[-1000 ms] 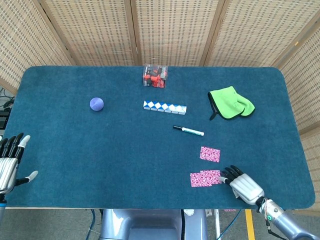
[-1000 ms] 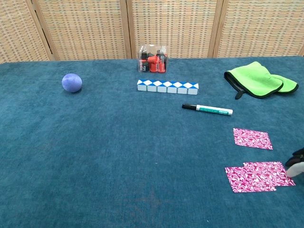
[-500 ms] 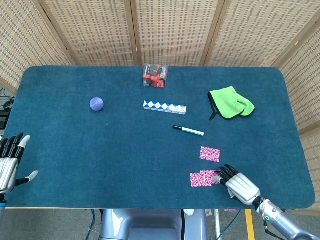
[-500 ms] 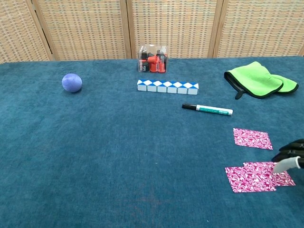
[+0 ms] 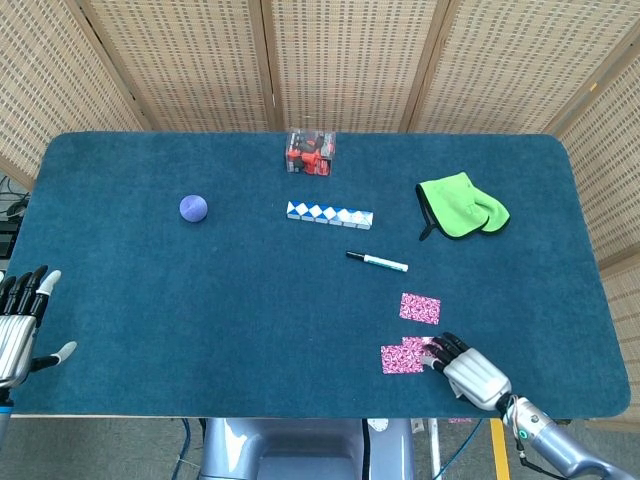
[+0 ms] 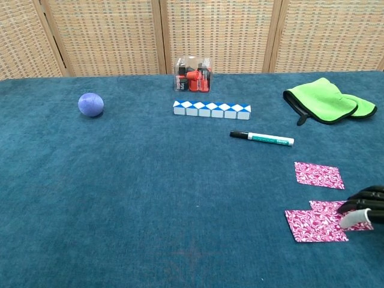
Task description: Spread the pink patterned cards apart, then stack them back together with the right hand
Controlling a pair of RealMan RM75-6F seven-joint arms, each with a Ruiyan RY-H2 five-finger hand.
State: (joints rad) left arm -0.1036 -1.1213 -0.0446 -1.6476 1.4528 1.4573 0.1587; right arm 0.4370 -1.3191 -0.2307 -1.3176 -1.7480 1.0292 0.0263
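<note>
Three pink patterned cards lie at the table's front right. One card (image 5: 420, 308) (image 6: 319, 175) lies alone, farther from me. Two overlapping cards (image 5: 403, 358) (image 6: 315, 225) lie nearer the front edge. My right hand (image 5: 468, 374) (image 6: 362, 207) rests flat on the right part of the upper overlapping card (image 6: 327, 208), fingers pointing left and pressing on it; nothing is gripped. My left hand (image 5: 20, 325) hovers off the table's front left corner, fingers apart and empty; the chest view does not show it.
A black-capped marker (image 5: 377, 262) (image 6: 262, 138) lies beyond the cards. Further back are a blue-white zigzag block strip (image 5: 329, 213), a clear box with red items (image 5: 309, 153), a purple ball (image 5: 193, 208) and a green cloth (image 5: 461, 206). The table's front edge (image 5: 300, 414) runs close to the right hand.
My right hand has slid left over the overlapping cards, covering more of the upper one. The left hand has not moved.
</note>
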